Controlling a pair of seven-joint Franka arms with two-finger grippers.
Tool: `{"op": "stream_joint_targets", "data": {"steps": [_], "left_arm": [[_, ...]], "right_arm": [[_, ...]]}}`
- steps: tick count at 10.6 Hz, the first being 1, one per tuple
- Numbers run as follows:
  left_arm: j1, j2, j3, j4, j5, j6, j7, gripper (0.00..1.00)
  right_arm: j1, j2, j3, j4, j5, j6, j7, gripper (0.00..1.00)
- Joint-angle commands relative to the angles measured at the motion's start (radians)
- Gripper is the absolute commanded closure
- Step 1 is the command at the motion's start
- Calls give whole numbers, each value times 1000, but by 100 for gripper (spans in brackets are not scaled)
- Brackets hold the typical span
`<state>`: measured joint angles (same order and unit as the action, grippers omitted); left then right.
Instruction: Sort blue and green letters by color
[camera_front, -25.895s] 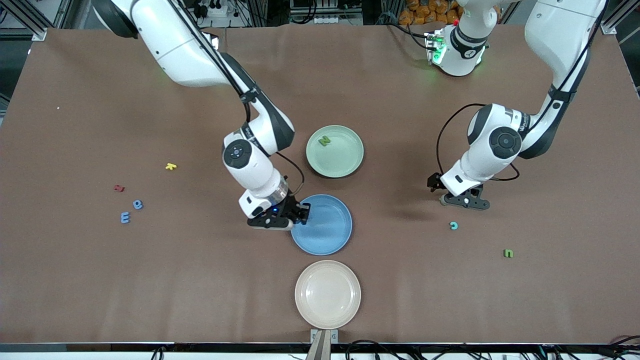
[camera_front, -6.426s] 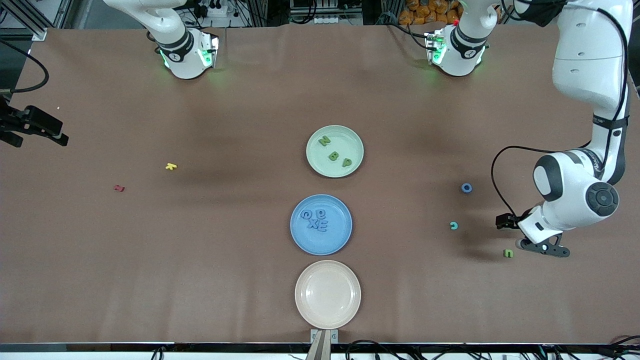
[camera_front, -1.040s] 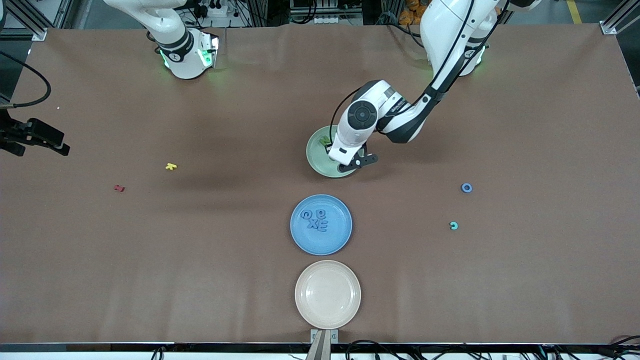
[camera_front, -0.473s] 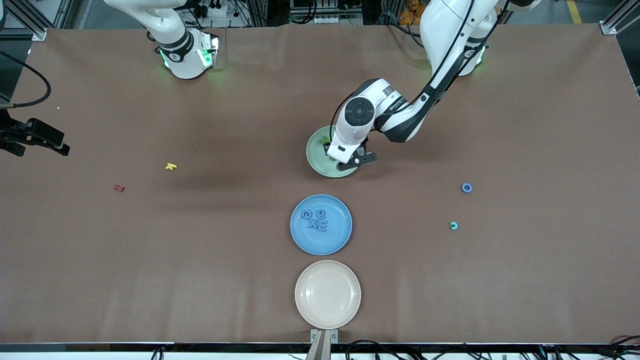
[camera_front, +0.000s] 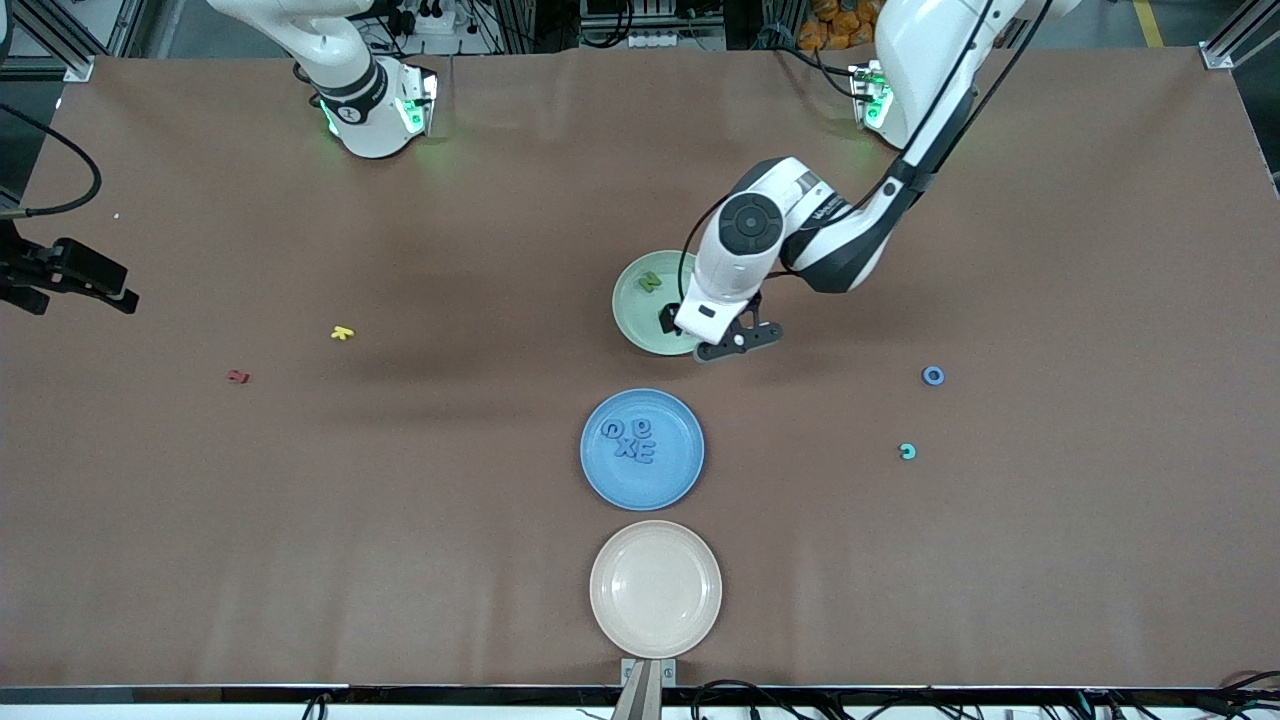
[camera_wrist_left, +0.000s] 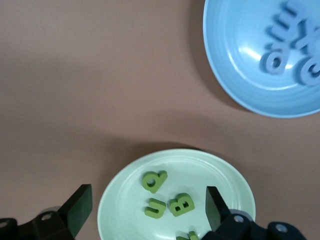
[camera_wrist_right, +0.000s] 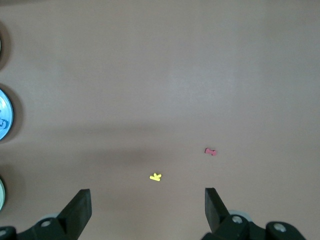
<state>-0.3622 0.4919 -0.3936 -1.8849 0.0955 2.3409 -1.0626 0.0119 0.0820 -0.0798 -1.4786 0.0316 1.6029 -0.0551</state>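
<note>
My left end effector (camera_front: 725, 340) hung over the edge of the green plate (camera_front: 632, 318) that faces the left arm's end of the counter (camera_front: 400, 520), fingers (camera_wrist_left: 214, 205) spread wide with nothing between them. In my left wrist view four leaf-green foam letters (camera_wrist_left: 167, 200) lay flat in that plate: thick little cut-outs, one near the centre, two just beside each other, and a fourth only half visible at the picture's edge, perhaps an N. From the front only the green N (camera_front: 650, 283) showed clearly; my arm covered the others.

The blue plate (camera_front: 600, 470), nearer the front camera than the green one, held a tight cluster of periwinkle blue letters (camera_front: 630, 440), touching or nearly so, their colour close to the plate's own. A cream plate (camera_front: 655, 588) sat nearer still.

Toward the left arm's end of the counter lay a blue O (camera_front: 933, 375), ring-shaped, and a teal letter (camera_front: 907, 451), well apart from the plates.

My right end effector (camera_front: 60, 270) waited at the right arm's end, fingers (camera_wrist_right: 80, 207) wide apart and holding nothing, over bare counter near a yellow letter (camera_front: 342, 332) and a red letter (camera_front: 237, 377).
</note>
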Motion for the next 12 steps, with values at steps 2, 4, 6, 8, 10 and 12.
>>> {"op": "stream_joint_targets", "data": {"steps": [2,4,6,8,10,12], "left_arm": [[110,-139,-13,-2,30,-54,139,0],[140,-150,-5,65,32,-153,240,0],[178,-174,21,151,30,-276,401,0],[187,-240,96,162,30,-324,527,0],[244,-301,107,164,30,-368,631,0],[241,-360,159,167,29,-405,636,0]], "right_arm": [[-13,12,14,7,-12,9,8,0],[-13,12,14,7,-12,11,8,0],[-13,12,14,7,-12,11,8,0],[-13,12,14,7,-12,11,8,0],[-15,12,14,7,-12,11,8,0],[-15,12,14,7,-10,11,8,0]]}}
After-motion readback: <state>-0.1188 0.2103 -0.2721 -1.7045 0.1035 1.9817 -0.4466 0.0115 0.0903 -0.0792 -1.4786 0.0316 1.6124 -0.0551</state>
